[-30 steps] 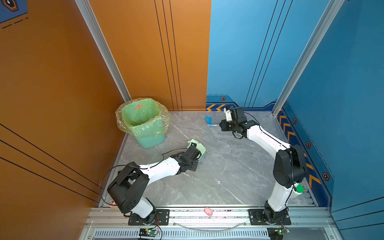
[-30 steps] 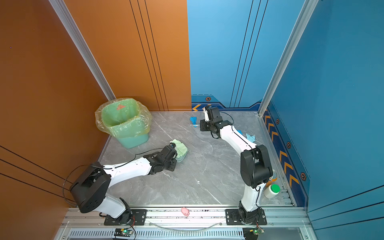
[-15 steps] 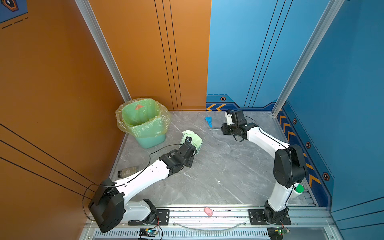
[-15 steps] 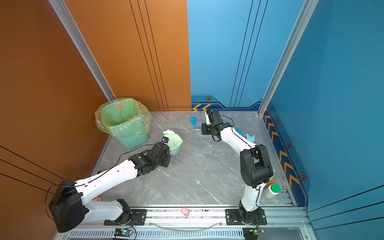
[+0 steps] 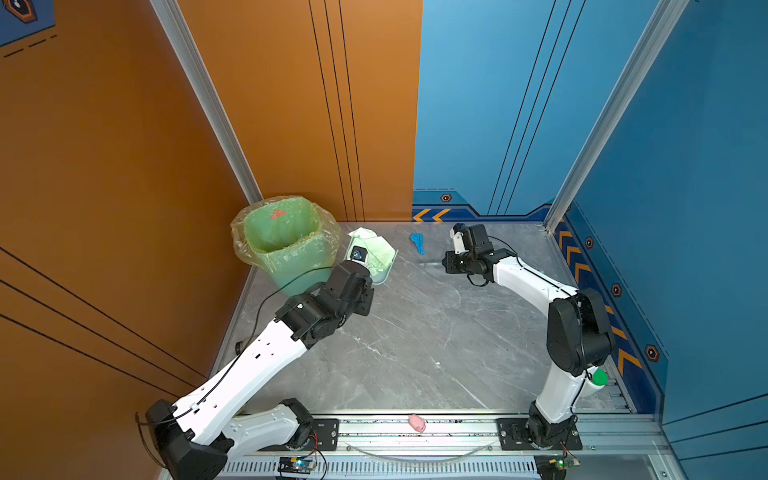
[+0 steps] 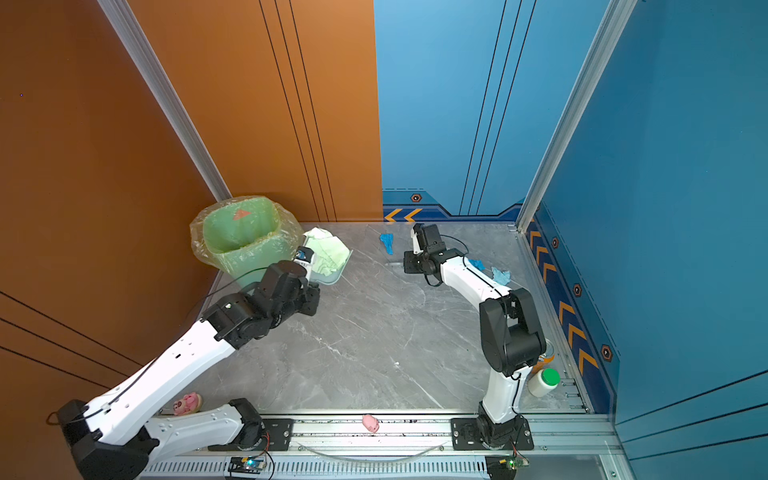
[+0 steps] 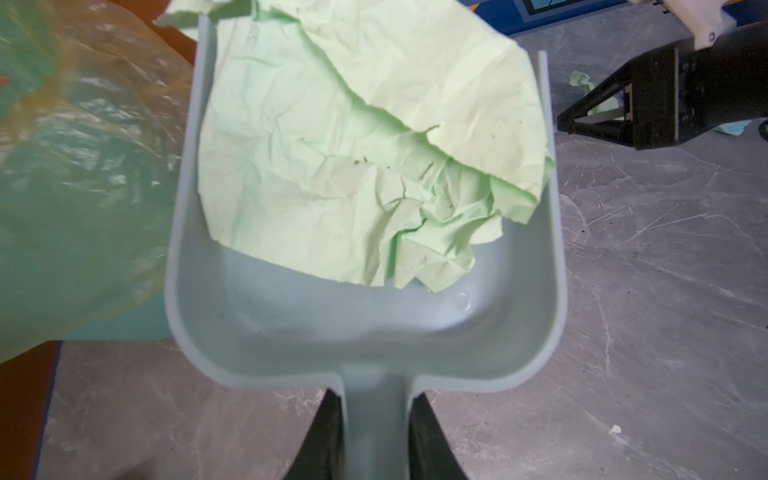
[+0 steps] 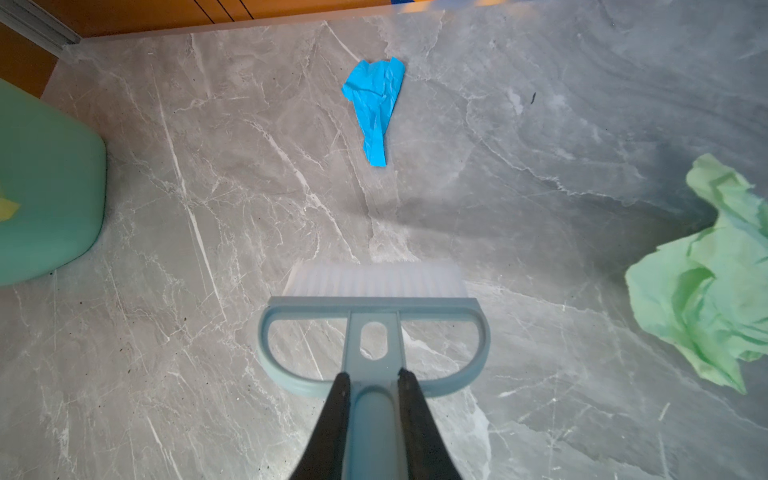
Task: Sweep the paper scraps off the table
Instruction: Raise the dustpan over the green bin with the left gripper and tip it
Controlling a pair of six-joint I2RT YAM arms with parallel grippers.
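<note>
The pale green paper (image 7: 353, 145), a big crumpled sheet, lies in the grey-blue dustpan (image 7: 374, 324), ahead of the left gripper (image 7: 376, 415) and clear of its fingers (image 7: 322, 440). Those fingers are clamped together on the dustpan's handle, one on each side. In both top views the dustpan sits at 3 o'clock of the green bag-lined bin (image 5: 291, 270), just beside it, in the 10 o'clock corner of the table (image 5: 415, 332).

The blue scrap (image 8: 376, 104) lies flat on the table near 12 o'clock, by the back edge. It is beyond the white bristles of the brush (image 8: 374, 307), near them but apart. The right gripper (image 8: 374, 395) has its fingers (image 8: 336, 415) closed tight on the brush's handle; in a top view the scrap lies at about 10 o'clock of it.

A green scrap (image 8: 715, 282) rests on the table off to one side of the brush, not touching it. Two light blue scraps (image 6: 500, 275) lie at 3 o'clock of the right forearm. A pink pig toy (image 5: 417, 423) sits on the rail at 6 o'clock, and a white bottle (image 6: 542, 382) stands at 4 o'clock.
</note>
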